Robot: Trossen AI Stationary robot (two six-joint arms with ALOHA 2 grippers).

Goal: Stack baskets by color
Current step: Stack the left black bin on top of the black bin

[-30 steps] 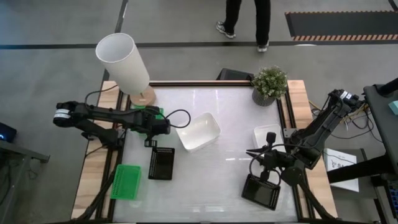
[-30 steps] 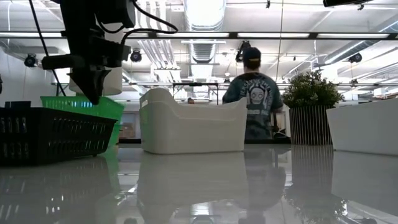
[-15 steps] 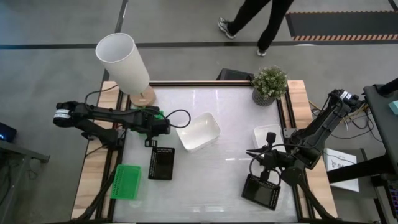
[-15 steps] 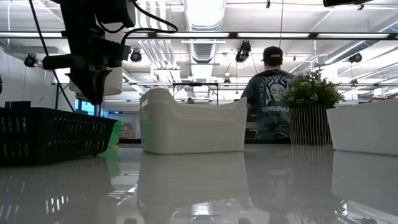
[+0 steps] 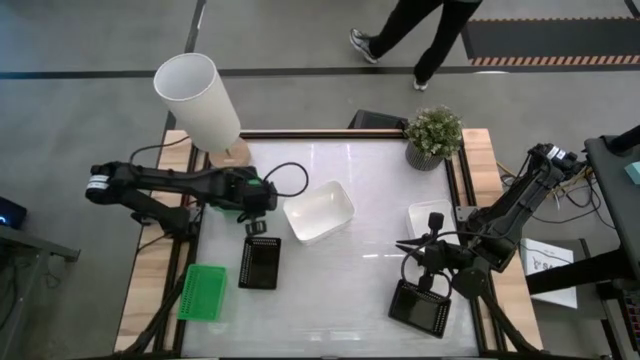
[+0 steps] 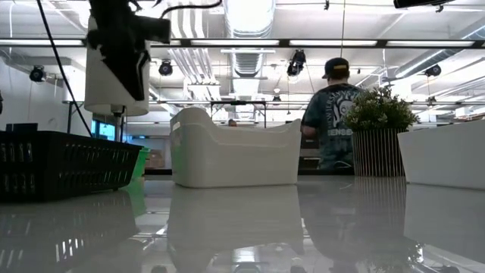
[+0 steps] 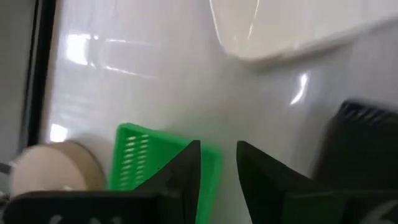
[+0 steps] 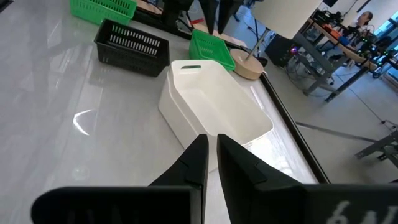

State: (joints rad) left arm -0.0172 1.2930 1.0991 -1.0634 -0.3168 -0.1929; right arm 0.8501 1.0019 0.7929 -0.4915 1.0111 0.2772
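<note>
Resting nearest at right, right gripper (image 5: 432,282), fingers nearly together and empty, above black basket (image 5: 419,308). Leftward, green basket (image 5: 201,292) and another black basket (image 5: 259,262). Farther, white basket (image 5: 319,212) mid-table. Beyond, left gripper (image 5: 254,227), slightly parted, empty, over second green basket (image 7: 138,167).

Green baskets (image 5: 202,292): two. Black baskets (image 5: 260,263): two. White baskets (image 5: 319,212): two. Lampshade (image 5: 197,99), plant (image 5: 433,133): one each.

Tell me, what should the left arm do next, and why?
Probably rise and reach for the black basket nearby: the left gripper hangs open and empty over a green basket beside the lamp base, so the black one close by comes next.
</note>
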